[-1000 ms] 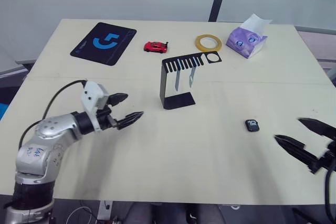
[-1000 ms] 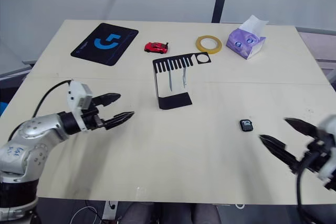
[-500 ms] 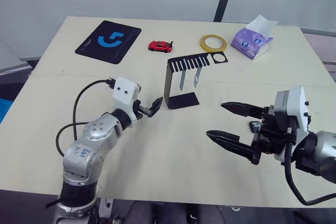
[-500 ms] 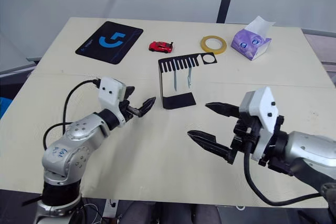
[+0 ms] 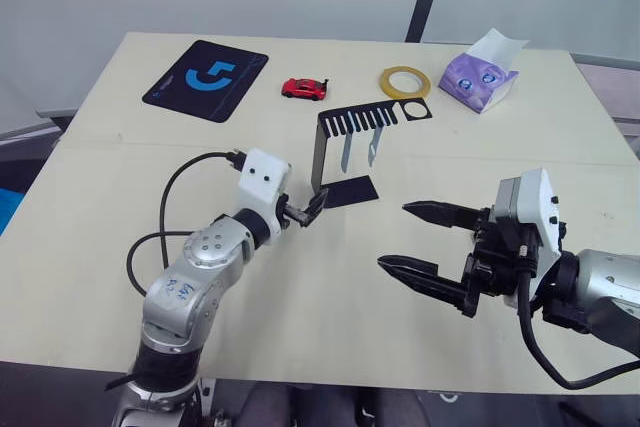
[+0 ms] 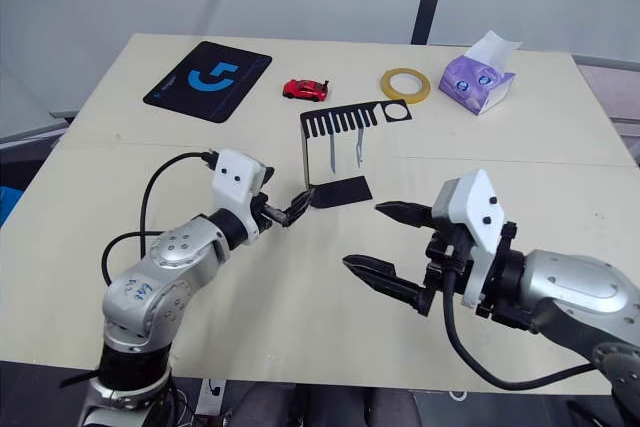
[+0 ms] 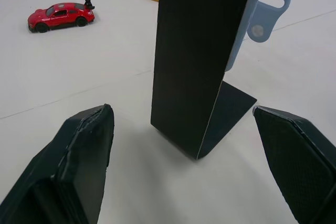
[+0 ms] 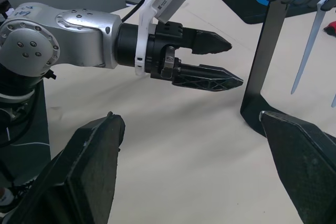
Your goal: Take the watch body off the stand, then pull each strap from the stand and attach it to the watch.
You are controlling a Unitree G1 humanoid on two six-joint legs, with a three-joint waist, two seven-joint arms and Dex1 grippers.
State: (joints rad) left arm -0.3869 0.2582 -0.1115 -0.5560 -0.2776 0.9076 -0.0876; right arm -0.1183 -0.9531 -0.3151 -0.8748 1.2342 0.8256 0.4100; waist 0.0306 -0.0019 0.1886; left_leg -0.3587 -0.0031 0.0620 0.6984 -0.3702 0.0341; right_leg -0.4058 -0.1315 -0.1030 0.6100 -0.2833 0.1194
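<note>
1. The tabletop (image 5: 120, 247) is pale beige and carries everything else.
2. The right tool (image 5: 420, 241) hangs over the near right part of the tabletop with its two black fingers spread wide and nothing between them, pointing toward the robot's left.
3. The left tool (image 5: 311, 209) sits at the foot of the stand, fingers parted. In the left wrist view its fingers (image 7: 79, 161) lie to either side of the stand's upright without touching it.
4. A black mat (image 5: 205, 80) with a blue logo lies at the far left.
5. The stand (image 5: 335, 162) is near the middle of the tabletop: flat base, tall upright, comb-toothed top bar pointing to the robot's right.
6. A purple tissue pack (image 5: 482, 74) rests at the far right.
7. The roll of yellow tape (image 5: 404, 81) lies flat just beyond the stand's top bar.
8. The straps (image 5: 358, 148), two pale grey-blue strips, hang side by side from the comb teeth, above the base.
9. A red toy car (image 5: 304, 88) is parked between the mat and the tape.
10. The watch body is not on the stand; where it lies I cannot tell.
</note>
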